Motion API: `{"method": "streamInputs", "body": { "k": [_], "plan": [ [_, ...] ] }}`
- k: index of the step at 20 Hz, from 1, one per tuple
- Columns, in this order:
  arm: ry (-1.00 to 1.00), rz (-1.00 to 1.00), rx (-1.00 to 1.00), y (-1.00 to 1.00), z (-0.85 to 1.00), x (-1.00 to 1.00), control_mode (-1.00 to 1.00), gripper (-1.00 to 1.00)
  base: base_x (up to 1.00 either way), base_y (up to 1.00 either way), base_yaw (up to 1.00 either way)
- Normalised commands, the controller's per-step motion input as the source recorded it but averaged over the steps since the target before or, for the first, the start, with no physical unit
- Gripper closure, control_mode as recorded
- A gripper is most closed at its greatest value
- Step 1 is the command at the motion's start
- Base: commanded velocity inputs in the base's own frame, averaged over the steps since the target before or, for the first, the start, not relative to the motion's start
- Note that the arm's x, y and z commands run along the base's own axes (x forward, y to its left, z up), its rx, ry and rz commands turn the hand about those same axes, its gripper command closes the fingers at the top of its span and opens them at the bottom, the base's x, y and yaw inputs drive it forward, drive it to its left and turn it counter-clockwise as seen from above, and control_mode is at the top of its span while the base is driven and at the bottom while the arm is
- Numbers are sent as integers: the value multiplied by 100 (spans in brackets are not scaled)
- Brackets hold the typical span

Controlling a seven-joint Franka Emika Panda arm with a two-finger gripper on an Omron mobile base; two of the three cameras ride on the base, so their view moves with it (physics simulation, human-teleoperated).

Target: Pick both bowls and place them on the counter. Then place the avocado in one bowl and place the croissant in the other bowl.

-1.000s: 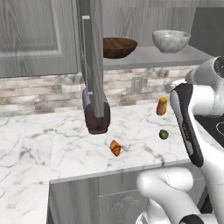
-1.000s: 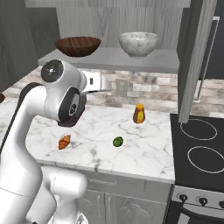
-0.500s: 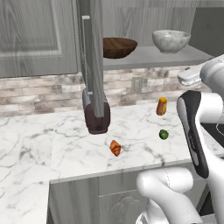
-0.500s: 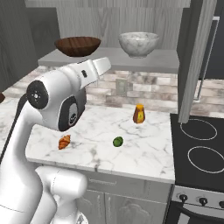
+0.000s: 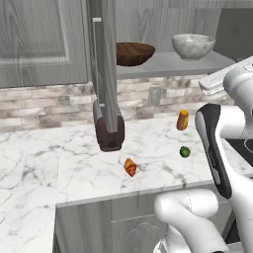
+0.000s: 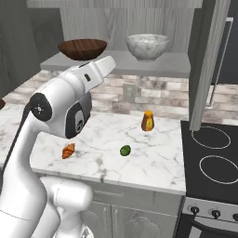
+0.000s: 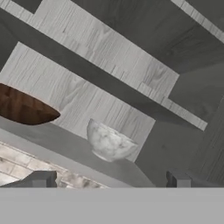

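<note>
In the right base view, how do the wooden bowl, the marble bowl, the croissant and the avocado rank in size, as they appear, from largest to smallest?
1-2. wooden bowl and marble bowl: they look about alike, so no ranking.
3. croissant.
4. avocado: slightly smaller than the croissant.

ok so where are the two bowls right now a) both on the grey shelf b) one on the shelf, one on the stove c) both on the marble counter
a: the wooden bowl and the marbled bowl both sit on the grey shelf, above the counter.
</note>
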Motion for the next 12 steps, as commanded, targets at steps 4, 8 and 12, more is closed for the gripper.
{"method": "streamInputs", "body": {
  "k": [4, 8, 12],
  "plan": [
    [1, -1, 0, -1, 23, 28, -100, -100, 0, 0, 0],
    [18, -7, -5, -1, 38, 50, -100, -100, 0, 0, 0],
    [27, -8, -7, -1, 39, 54, -100, -100, 0, 0, 0]
  ]
}}
